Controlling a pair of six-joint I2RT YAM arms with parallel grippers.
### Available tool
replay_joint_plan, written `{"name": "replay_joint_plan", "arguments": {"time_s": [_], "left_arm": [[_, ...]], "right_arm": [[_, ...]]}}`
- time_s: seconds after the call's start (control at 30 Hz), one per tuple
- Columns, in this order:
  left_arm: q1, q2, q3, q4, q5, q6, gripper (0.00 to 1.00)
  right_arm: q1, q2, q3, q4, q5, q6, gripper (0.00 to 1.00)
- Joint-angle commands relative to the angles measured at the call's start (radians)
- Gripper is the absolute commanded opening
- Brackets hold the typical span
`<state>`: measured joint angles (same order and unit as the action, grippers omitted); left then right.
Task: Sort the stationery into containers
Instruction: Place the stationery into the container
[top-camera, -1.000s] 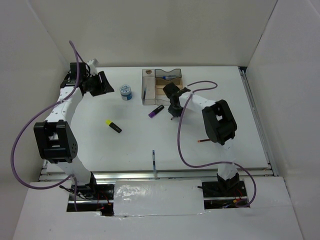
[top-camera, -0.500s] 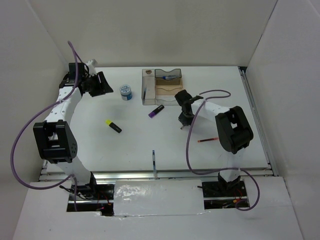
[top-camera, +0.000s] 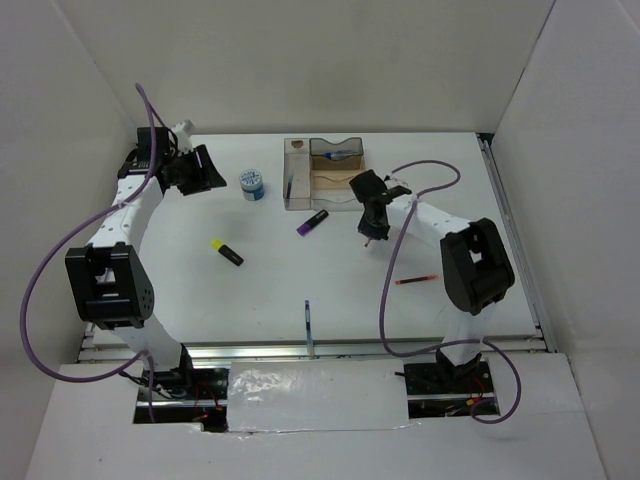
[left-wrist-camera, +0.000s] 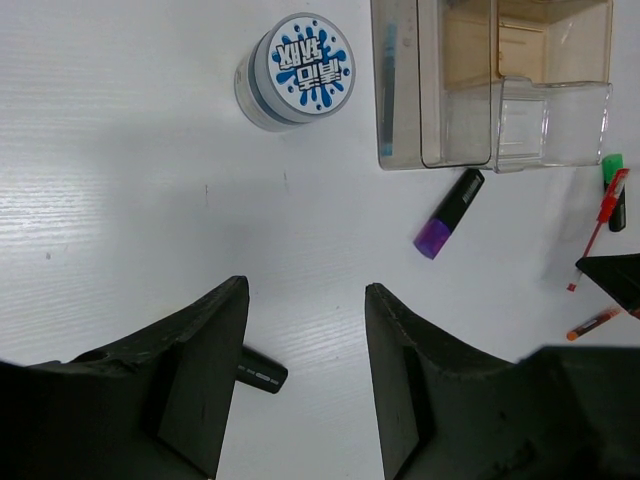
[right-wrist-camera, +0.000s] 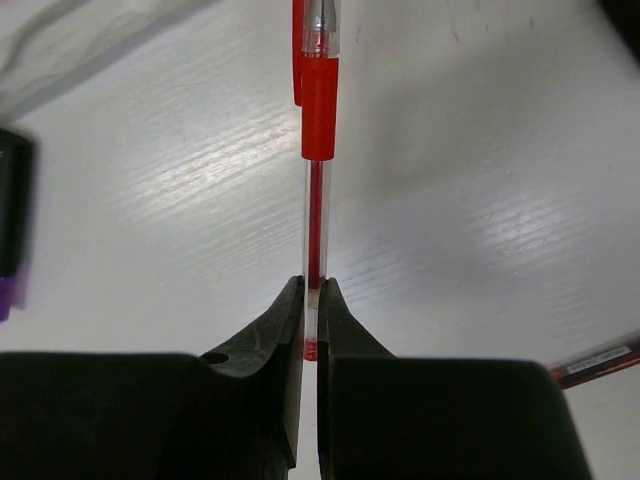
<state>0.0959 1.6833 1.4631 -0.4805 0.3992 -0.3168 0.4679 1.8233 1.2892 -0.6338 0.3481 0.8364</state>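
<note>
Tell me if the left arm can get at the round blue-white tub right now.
Probably yes: the open left gripper faces the round blue-white tub, only bare white table between them.

I have open table (top-camera: 330, 272) between the yellow highlighter (top-camera: 227, 252) and the orange pen (top-camera: 415, 280); organiser (top-camera: 325, 172), tub (top-camera: 253, 185) and purple highlighter (top-camera: 312, 222) crowd the far edge.
</note>
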Motion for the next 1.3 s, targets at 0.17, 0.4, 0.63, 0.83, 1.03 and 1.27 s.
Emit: {"name": "replay_joint_plan", "arguments": {"time_s": [0.17,0.4,0.63,0.83,1.03,1.27], "left_arm": [[0.004,-0.05,-0.006,-0.009,0.035,0.041,0.65],[0.001,-0.045,0.006,-0.046,0.038,0.096,0.99],[0.001,-0.097,-0.049,-0.02,0.02,0.114,0.99],[0.024,-0.134,-0.098,-0.006,0.021,0.12,0.99],[0.045,-0.162,-0.147,0.016,0.061,0.113,0.99],[0.062,-0.163,-0.17,0.01,0.101,0.12,0.99]], "right_arm": [[0.028,-0.179,0.015,0.183,0.063,-0.256,0.0],[0.058,-0.207,0.085,0.364,-0.147,-0.488,0.0],[0.087,-0.015,0.347,0.373,-0.285,-0.546,0.0],[0.092,0.188,0.596,0.388,-0.343,-0.55,0.0],[0.095,0.352,0.731,0.413,-0.39,-0.542,0.0],[0.094,0.456,0.762,0.436,-0.365,-0.537,0.0]]}}
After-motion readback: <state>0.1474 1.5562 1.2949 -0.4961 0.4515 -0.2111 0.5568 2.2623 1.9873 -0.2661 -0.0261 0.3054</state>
